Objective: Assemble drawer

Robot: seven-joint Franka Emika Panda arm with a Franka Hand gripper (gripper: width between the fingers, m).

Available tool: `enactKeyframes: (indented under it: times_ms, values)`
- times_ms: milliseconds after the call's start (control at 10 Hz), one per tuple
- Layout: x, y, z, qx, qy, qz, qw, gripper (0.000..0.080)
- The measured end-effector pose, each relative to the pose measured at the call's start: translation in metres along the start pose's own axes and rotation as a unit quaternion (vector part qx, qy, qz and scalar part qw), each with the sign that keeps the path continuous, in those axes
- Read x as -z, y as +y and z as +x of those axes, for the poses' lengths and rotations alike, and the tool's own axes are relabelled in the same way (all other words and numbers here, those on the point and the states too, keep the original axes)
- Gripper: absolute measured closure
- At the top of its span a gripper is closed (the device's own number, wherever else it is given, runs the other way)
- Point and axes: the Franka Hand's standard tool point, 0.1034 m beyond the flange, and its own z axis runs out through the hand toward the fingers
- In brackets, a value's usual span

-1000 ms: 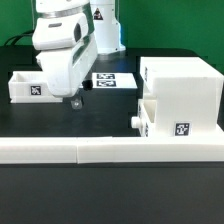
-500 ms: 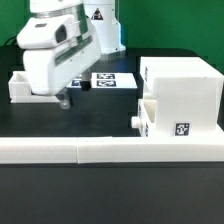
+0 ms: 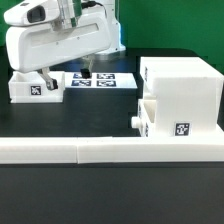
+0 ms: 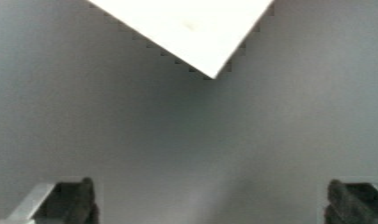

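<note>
A large white drawer housing stands at the exterior view's right. A small white drawer box with a round knob sits in its lower front. A second white drawer box lies at the left, partly behind the arm. The arm points down above that left box, and I can make out both its fingertips there. In the wrist view my gripper is open and empty, its two dark fingers far apart. Beyond them is blurred grey and one white corner of a part I cannot identify.
The marker board lies flat at the back middle, partly covered by the arm. A long low white wall runs across the table. The table top is black.
The arm has swung toward the exterior view's left and lifted. The hand, which pointed down at the table beside the left box, has turned but still points down, now above it.
</note>
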Motion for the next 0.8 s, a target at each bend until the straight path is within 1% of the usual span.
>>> enactKeyframes:
  times_ms: [400, 500, 600, 700, 800]
  values:
    - [-0.001, -0.001, 0.000, -0.115, 0.002, 0.003, 0.993, 0.0150]
    - [0.002, -0.001, -0.004, -0.164, 0.000, -0.001, 0.986, 0.0150]
    - [0.008, -0.005, -0.009, -0.193, -0.003, -0.007, 0.981, 0.0150]
    - [0.014, -0.011, -0.013, -0.202, -0.006, -0.014, 0.979, 0.0150]
    - [0.015, -0.017, -0.017, -0.198, -0.008, -0.019, 0.980, 0.0150]
